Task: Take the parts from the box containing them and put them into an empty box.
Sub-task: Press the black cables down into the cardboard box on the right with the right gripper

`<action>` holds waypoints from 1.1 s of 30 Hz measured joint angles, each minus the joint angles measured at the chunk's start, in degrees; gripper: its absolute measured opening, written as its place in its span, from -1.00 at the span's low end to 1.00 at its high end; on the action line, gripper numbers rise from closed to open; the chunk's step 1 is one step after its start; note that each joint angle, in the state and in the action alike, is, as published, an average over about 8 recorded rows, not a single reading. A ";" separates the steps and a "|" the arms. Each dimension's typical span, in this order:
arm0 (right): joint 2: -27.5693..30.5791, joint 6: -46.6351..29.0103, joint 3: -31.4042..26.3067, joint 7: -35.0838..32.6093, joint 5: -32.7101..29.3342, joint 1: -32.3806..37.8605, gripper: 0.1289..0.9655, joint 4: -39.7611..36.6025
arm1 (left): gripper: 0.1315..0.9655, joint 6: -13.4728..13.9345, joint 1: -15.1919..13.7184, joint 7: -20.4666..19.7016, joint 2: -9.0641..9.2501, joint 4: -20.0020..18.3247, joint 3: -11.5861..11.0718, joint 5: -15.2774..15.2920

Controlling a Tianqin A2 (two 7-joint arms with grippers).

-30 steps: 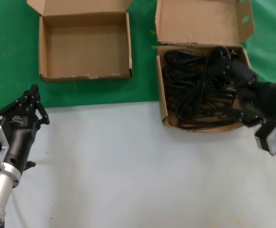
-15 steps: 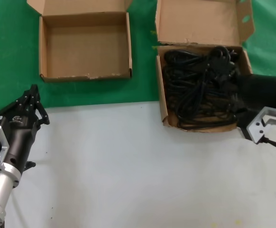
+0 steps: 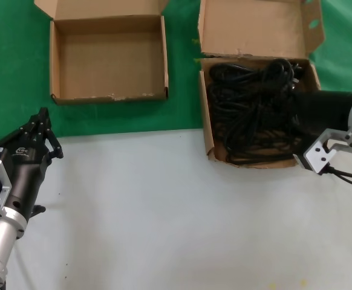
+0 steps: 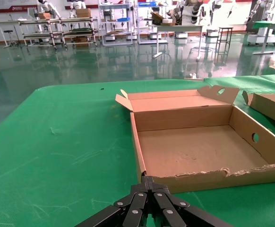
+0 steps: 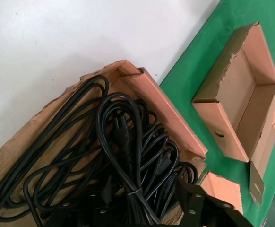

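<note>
While the right claw reaches into the deeper box at the table's far right, it is about half open and closing. Limp, tangle-prone cords should lift best at a tied bundle's middle. Left claw waits closed near the table's left edge, before the empty box.

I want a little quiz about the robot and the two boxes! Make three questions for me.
1. True or false: the shallow brown cardboard box has black rubber power cords in it.
2. Which gripper reaches into the deeper brown cardboard box? A) left gripper B) right gripper
3. Fill in: the shallow box rests on a ___ cloth.

Key: 1 false, it is empty. 2 B; the left one waits apart over the green cloth. 3 green.
</note>
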 joint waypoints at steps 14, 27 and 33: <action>-1.14 0.03 -1.26 2.63 -2.76 0.84 -0.41 -1.43 | -0.97 0.00 0.00 0.00 0.00 0.00 0.00 0.00; -1.53 0.08 -1.78 3.30 -2.98 1.56 -0.83 -2.11 | -0.97 0.00 0.00 0.00 0.00 0.00 0.00 0.00; -0.34 -0.74 -0.51 5.82 -3.64 1.60 -0.91 0.87 | -0.97 0.00 0.00 0.00 0.00 0.00 0.00 0.00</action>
